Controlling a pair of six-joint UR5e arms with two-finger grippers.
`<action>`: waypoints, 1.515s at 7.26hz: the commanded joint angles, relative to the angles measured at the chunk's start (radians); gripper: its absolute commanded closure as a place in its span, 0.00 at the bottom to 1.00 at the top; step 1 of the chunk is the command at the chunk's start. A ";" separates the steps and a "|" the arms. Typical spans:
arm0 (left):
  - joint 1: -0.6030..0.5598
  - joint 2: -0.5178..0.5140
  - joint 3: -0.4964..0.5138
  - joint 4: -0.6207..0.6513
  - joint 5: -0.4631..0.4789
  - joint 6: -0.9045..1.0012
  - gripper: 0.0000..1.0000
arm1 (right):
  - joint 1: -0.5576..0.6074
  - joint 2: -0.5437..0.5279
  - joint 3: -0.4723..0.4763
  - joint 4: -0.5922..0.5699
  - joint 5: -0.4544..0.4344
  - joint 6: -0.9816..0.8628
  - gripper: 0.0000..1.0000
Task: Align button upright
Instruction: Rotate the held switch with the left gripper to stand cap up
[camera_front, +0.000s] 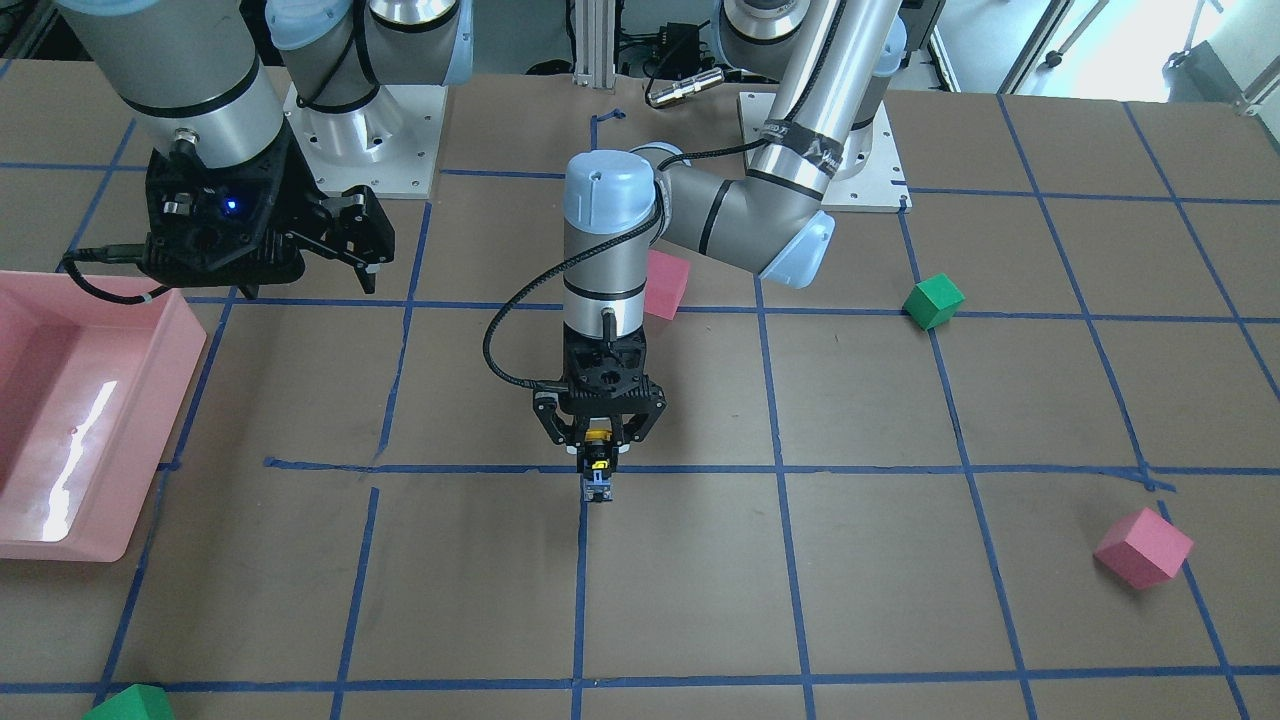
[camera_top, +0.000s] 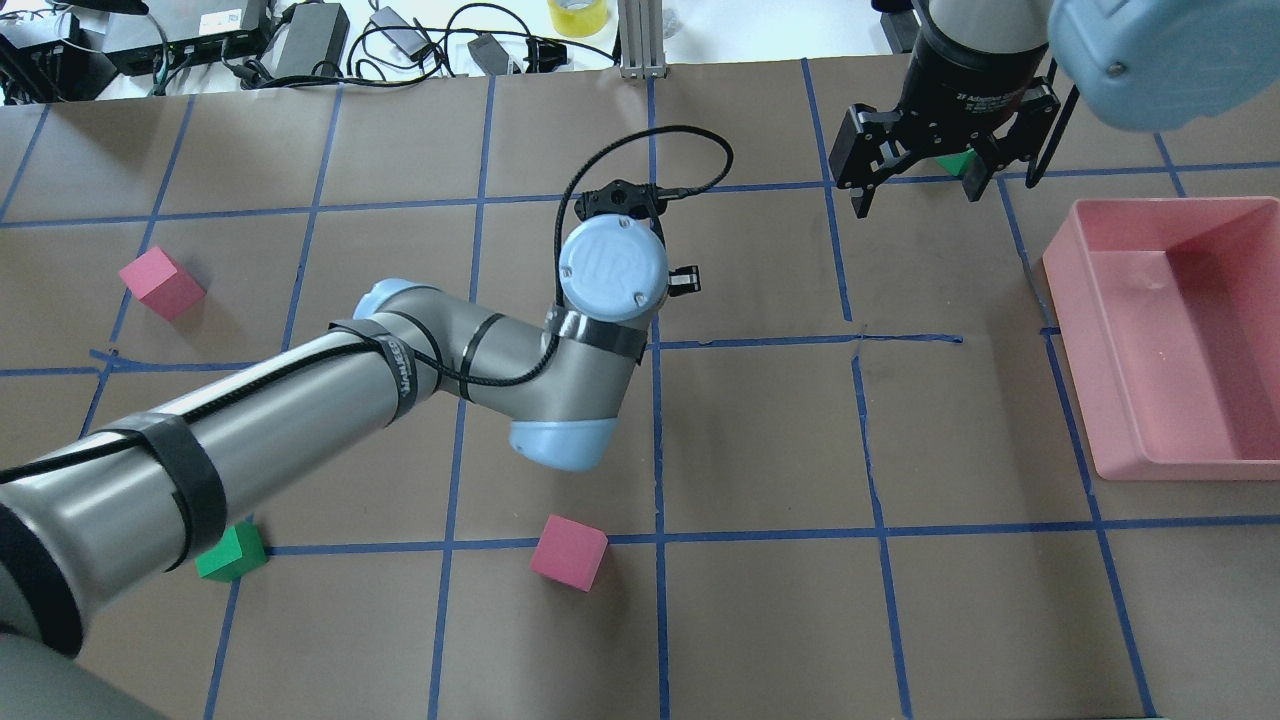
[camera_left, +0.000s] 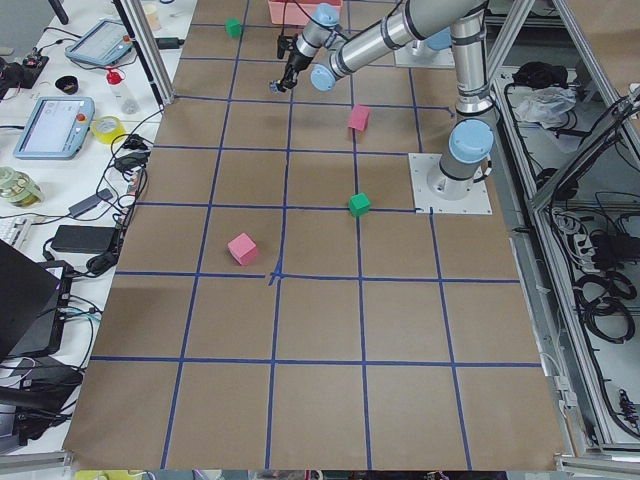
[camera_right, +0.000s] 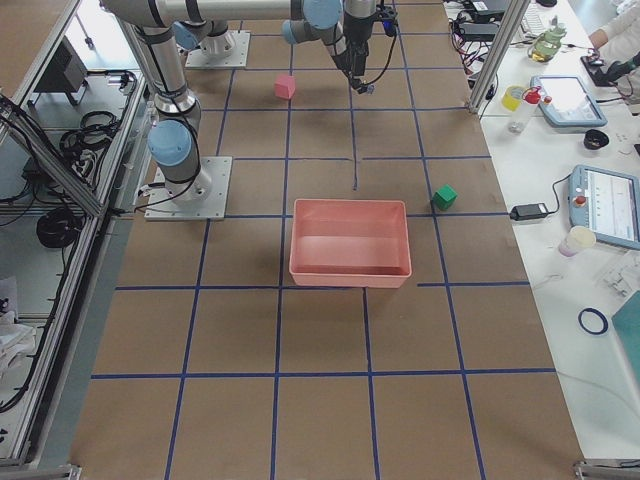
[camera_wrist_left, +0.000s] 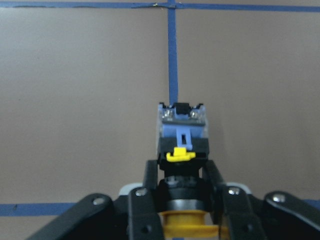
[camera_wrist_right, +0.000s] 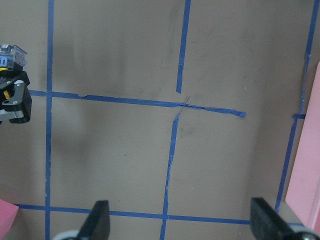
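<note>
The button (camera_front: 598, 482) has a yellow cap and a black and grey body. My left gripper (camera_front: 598, 456) slants down toward the table's middle and is shut on it. In the left wrist view the fingers (camera_wrist_left: 150, 175) clamp the button (camera_wrist_left: 181, 131) just below its cap, with the cap toward the palm and the body sticking out toward the table. I cannot tell whether it touches the paper. In the overhead view the wrist hides the button. My right gripper (camera_front: 350, 238) hovers open and empty, off to the side, and also shows in the overhead view (camera_top: 915, 165).
A pink tray (camera_front: 172, 400) stands on the robot's right side. Pink cubes (camera_front: 665, 285) (camera_front: 1143, 547) and green cubes (camera_front: 933, 301) (camera_front: 130, 703) lie scattered on the brown paper. Blue tape lines cross the table.
</note>
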 joint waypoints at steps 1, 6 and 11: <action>0.070 0.040 0.098 -0.315 -0.238 -0.189 0.74 | -0.002 0.001 0.002 0.000 0.000 0.000 0.00; 0.222 -0.051 0.221 -0.591 -0.699 -0.595 0.88 | -0.003 0.001 0.006 0.000 -0.002 0.000 0.00; 0.266 -0.157 0.232 -0.620 -0.797 -0.618 0.89 | -0.002 0.000 0.006 -0.001 0.001 0.000 0.00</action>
